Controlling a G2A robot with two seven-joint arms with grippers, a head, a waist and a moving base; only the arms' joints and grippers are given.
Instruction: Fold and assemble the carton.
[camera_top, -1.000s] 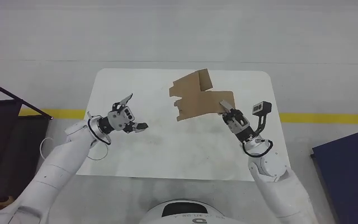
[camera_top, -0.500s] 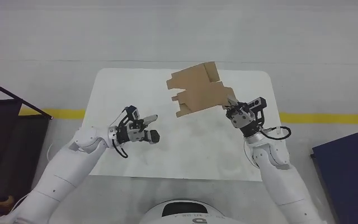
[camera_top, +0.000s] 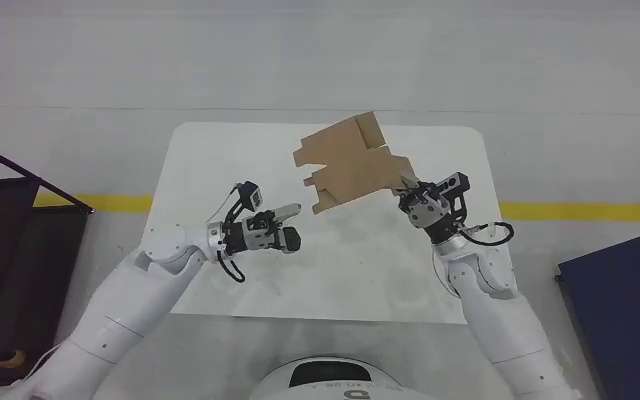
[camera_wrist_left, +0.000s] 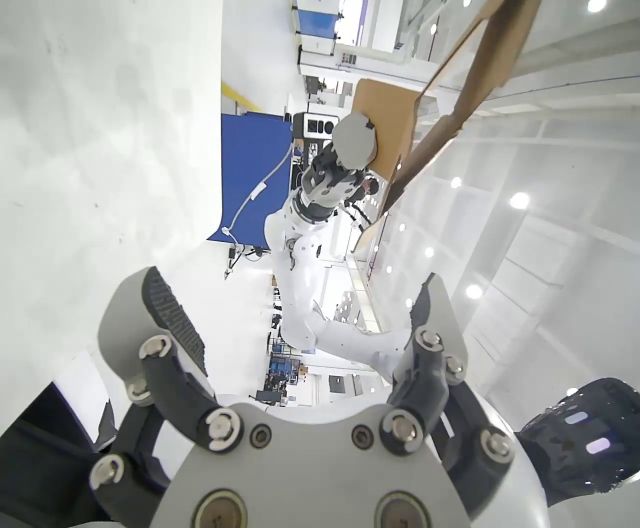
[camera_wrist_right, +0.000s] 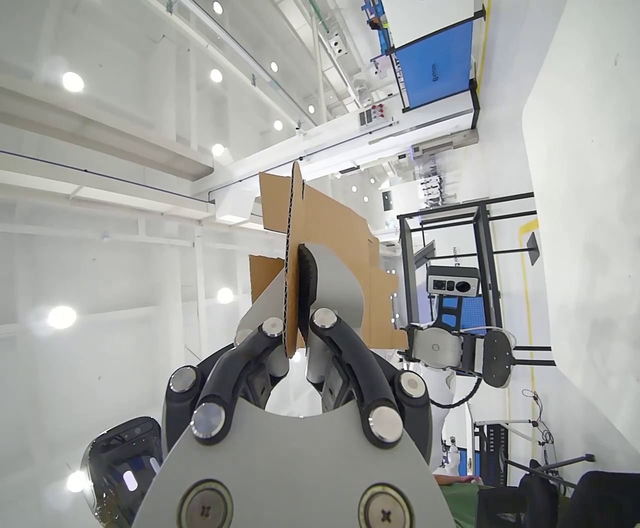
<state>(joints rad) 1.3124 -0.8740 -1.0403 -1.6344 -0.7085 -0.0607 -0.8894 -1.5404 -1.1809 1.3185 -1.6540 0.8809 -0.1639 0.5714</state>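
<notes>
Look: we see a brown corrugated carton (camera_top: 350, 165), an unassembled blank with notched flaps.
Pose: we find it raised above the tabletop (camera_top: 230, 160), tilted.
Hold: the right pincer (camera_top: 406, 187) clamps one edge.

The carton (camera_wrist_left: 387, 120) runs past the frame's edge in the left wrist view, so its outer flaps are cut off. Of the right gripper's (camera_wrist_right: 295, 265) two fingers (camera_wrist_right: 332, 287), one lies mostly behind the cardboard. From above, the sheet hides the worktop (camera_top: 230, 160) beneath it.
</notes>
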